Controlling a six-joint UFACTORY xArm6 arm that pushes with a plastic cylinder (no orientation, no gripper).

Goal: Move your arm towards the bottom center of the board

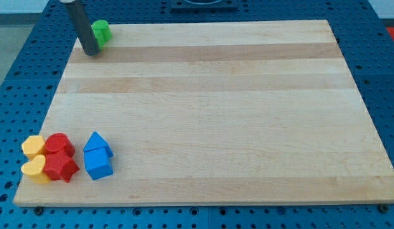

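My tip [91, 52] rests on the wooden board [210, 108] at the view's top left corner. A green block [101, 32] sits right beside the rod, just to its upper right, partly hidden by it. At the view's bottom left is a cluster: two yellow blocks [33, 147] [37, 170], two red blocks, one round-topped [59, 145] and one star-shaped [61, 167], and two blue blocks [96, 144] [98, 164]. The cluster lies far below my tip.
The board lies on a blue perforated table [19, 76]. The board's bottom edge runs along the view's bottom, its right edge slants near the view's right side.
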